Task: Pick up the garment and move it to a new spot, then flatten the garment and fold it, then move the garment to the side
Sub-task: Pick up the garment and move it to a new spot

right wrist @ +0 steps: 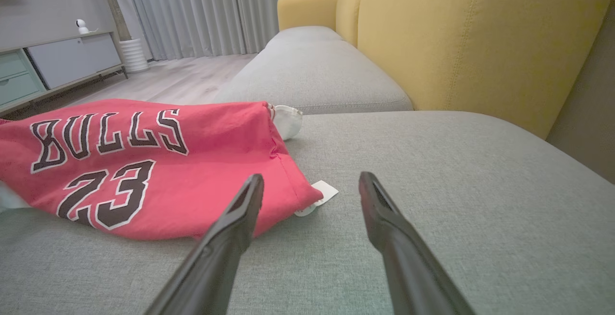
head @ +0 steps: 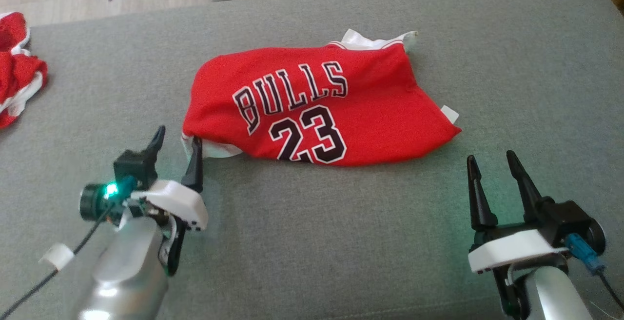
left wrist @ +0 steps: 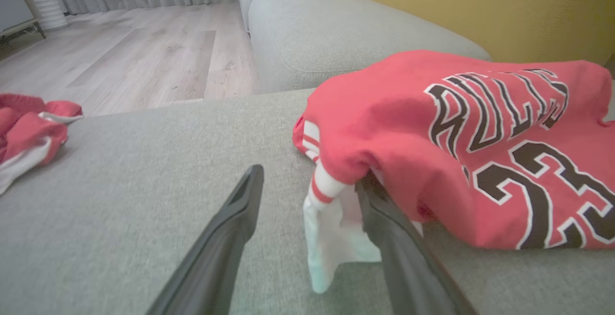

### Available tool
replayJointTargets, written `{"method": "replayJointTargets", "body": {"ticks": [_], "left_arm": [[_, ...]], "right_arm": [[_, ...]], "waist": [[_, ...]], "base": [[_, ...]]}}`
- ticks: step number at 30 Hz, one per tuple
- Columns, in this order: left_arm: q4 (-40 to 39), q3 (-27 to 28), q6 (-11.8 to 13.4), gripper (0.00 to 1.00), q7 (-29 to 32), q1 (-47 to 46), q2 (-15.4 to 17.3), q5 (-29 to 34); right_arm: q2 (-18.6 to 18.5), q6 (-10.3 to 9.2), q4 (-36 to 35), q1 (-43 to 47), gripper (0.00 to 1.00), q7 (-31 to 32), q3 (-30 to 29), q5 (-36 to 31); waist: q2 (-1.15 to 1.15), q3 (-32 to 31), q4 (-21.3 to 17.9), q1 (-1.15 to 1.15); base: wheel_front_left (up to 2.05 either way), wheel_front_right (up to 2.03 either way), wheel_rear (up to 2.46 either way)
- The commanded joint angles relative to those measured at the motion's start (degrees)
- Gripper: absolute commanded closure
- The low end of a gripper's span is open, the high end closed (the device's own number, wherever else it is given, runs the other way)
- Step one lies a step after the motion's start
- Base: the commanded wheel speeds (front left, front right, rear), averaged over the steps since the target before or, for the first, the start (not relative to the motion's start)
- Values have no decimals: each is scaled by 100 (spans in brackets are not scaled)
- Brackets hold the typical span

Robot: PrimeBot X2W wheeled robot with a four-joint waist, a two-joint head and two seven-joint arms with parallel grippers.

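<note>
The garment (head: 317, 110) is a red jersey with "BULLS 23" on it, lying crumpled on the grey sofa cushion (head: 312, 242). My left gripper (head: 178, 149) is open at its left corner. In the left wrist view the garment (left wrist: 456, 151) has a white and red striped edge (left wrist: 331, 219) that hangs loose between the fingers of my left gripper (left wrist: 310, 180) and rests against the right finger (left wrist: 384, 224). My right gripper (head: 490, 160) stands open just below the garment's right corner, apart from it. From the right wrist the garment (right wrist: 144, 161) lies left of my right gripper (right wrist: 311, 179).
Another red and white cloth (head: 14, 71) lies at the cushion's far left edge. A second grey cushion (right wrist: 312, 70) and the yellow sofa back (right wrist: 456, 41) lie beyond. Wooden floor (left wrist: 120, 55) borders the far side.
</note>
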Motion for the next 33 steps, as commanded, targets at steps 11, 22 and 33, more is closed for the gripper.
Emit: {"method": "replayJointTargets", "body": {"ticks": [11, 22, 33], "left_arm": [[-1082, 781, 71, 0, -122, 630, -60, 147], [-2442, 1292, 94, 0, -123, 1812, -304, 574], [-2889, 1494, 83, 0, -123, 3043, -606, 684]], "right_arm": [[-29, 43, -107, -22, 0, -77, 54, -45], [-29, 43, -123, 284, 0, -77, -74, -127], [-29, 43, -254, 754, 0, -78, -189, -71]], "waist": [[0, -267, 281, 0], [0, -729, 555, 0], [0, -1125, 821, 0]], "base": [[0, 0, 0], [0, 0, 0], [0, 0, 0]]}}
